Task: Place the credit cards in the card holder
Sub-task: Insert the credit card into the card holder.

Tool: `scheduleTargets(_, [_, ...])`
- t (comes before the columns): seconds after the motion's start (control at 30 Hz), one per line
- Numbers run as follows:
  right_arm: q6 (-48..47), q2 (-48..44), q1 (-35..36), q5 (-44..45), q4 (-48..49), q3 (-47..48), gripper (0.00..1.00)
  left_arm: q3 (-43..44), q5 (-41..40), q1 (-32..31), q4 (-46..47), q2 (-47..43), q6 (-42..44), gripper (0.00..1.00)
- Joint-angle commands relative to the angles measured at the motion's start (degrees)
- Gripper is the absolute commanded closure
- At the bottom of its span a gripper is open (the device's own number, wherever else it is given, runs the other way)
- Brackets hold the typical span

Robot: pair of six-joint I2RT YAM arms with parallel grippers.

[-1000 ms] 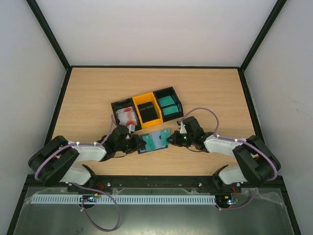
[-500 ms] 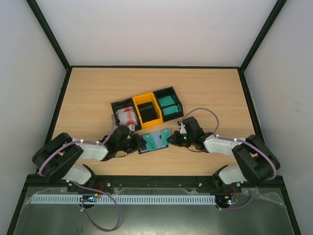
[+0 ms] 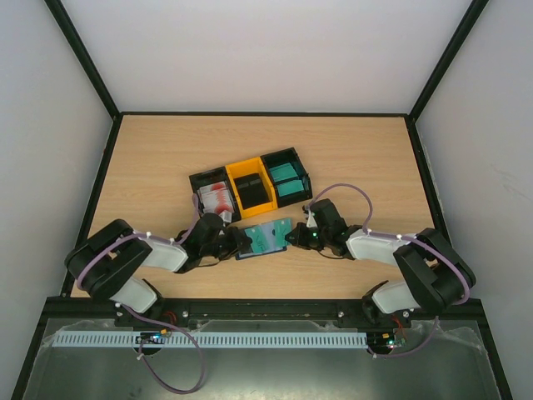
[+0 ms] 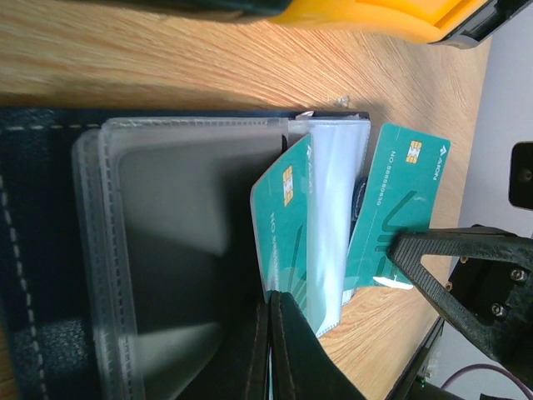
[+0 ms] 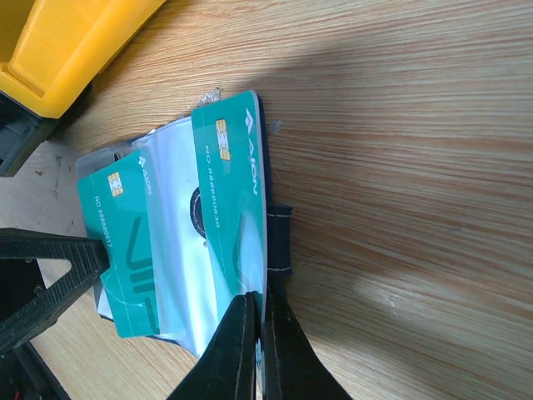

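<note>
The card holder [image 3: 263, 240] lies open on the table in front of the bins, dark navy [image 4: 42, 250] with clear sleeves [image 5: 171, 225]. Two teal credit cards stick out of its sleeves. My left gripper [image 3: 242, 242] [image 4: 273, 329] is shut on the near edge of one teal card [image 4: 283, 225] [image 5: 121, 242]. The right gripper [image 3: 290, 237] [image 5: 258, 325] is shut on the near edge of the other teal card [image 5: 231, 192] [image 4: 400, 208], beside the snap tab [image 5: 280, 237]. The two grippers face each other across the holder.
Three joined open-top bins stand just behind the holder. A black one holds white-and-red cards [image 3: 215, 197], the yellow one [image 3: 252, 187] holds black cards, and a black one holds teal cards [image 3: 288, 177]. The yellow bin's wall [image 5: 58, 50] is close to both wrists.
The left arm's elbow and upper links have swung to the right, toward the holder. Both grippers stay shut at the card holder, and the right arm has barely moved.
</note>
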Motion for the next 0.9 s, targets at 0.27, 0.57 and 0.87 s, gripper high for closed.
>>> scheduleTargets(0.27, [0.2,1.0,0.2,6.1,-4.8,-2.1,0.98,-0.8,2.3,-1.4,-1.8,0.7,-1.2,0.98])
scheduleTargets(0.57, [0.4,0.8,0.2,6.1,-4.3,-2.4,0.98,1.5,1.5,-1.4,-3.0,1.3,0.5,0.98])
scheduleTargets(0.87, [0.6,0.7,0.2,6.1,-4.0,-2.3,0.98,10.0,1.4,-3.2,-11.6,5.0,9.9,0.89])
